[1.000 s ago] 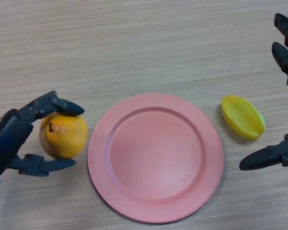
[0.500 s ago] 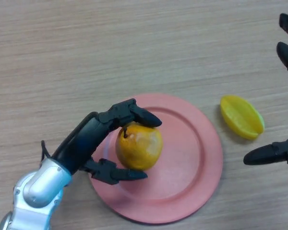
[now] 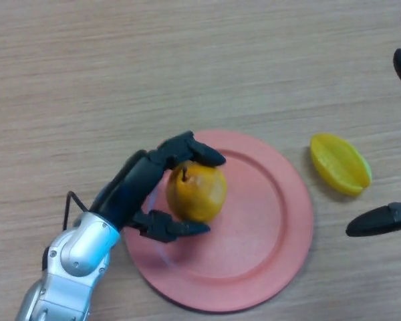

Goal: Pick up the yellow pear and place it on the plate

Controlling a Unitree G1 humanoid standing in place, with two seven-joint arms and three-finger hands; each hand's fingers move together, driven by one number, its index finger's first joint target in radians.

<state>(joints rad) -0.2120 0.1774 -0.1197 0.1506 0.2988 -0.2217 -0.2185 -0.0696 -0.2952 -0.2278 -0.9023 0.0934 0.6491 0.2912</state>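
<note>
Seen from the head camera, looking down on a pale wood-grain worktop (image 3: 120,60). Carried over from the bare worktop at left a second ago, now over the left half of the pink plate (image 3: 267,267): the yellow pear (image 3: 199,192). Since half a second ago, shifted only slightly up and right, apparently settling onto the plate surface (contact not certain from above). Still wrapped around it, the left hand (image 3: 144,184), fingers curled over the top, thumb under the near side. Likely all that remains: release and withdrawal. Pear rounded, deep yellow-orange, smooth and glossy, short dark stem pointing up beside the fingers. Right of the plate and apart from it, a yellow star-shaped fruit (image 3: 340,164). At the right edge, idle, the right hand (image 3: 381,221), fingers extended, empty.
</note>
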